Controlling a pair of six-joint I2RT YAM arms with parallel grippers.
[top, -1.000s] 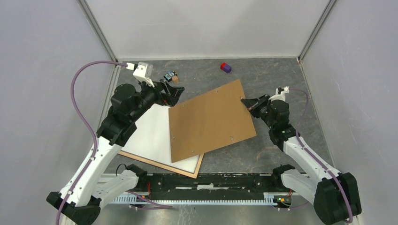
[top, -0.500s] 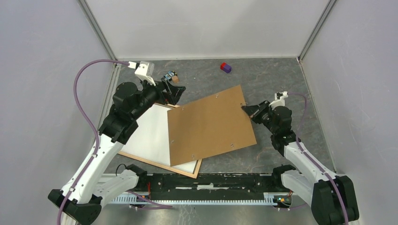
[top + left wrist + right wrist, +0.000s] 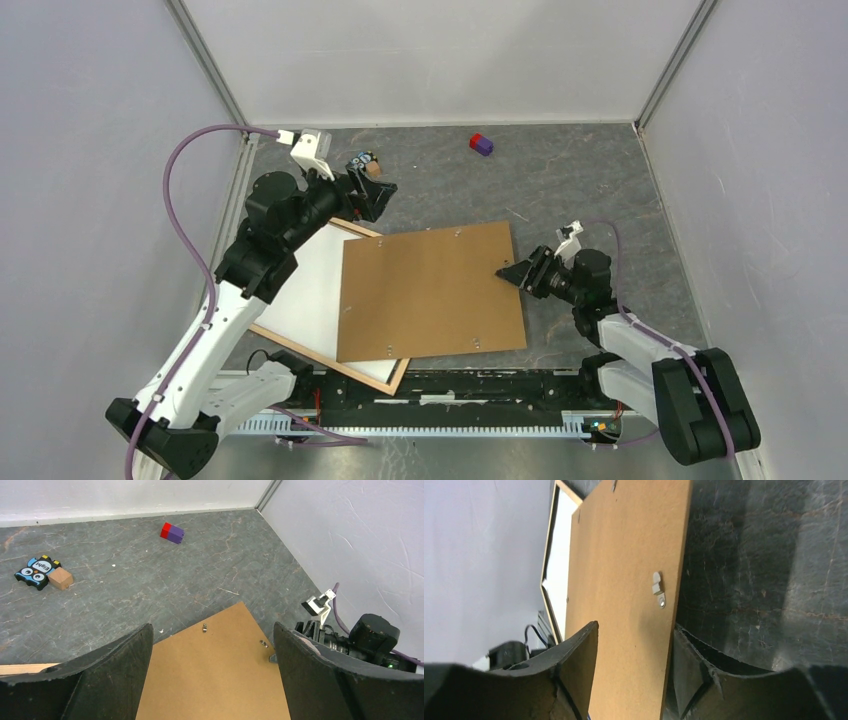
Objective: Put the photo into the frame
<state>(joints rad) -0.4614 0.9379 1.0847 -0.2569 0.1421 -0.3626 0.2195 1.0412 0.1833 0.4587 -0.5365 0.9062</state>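
Note:
The frame [image 3: 322,353] lies at the left with its light wood rails up. The photo [image 3: 305,290] sits inside it, white side up. A brown backing board [image 3: 430,290] slants across their right part, its right edge off the table. My right gripper [image 3: 515,272] is low at the board's right edge and open. In the right wrist view the board [image 3: 624,555] edge passes between the parted fingers of the right gripper [image 3: 636,626], with the frame [image 3: 544,565] and photo [image 3: 559,555] beyond. My left gripper [image 3: 375,195] hovers open over the frame's far corner, above the board [image 3: 215,680], holding nothing.
A red and purple block [image 3: 481,144] lies at the back of the table. An owl card with a small wooden cube [image 3: 365,163] sits just behind the left gripper. Grey walls close in on the left, right and back.
The right gripper has opened and let go of the backing board. The board swung down and toward the near edge, now only partly over the frame, its right edge still raised. The right arm lowered with it.

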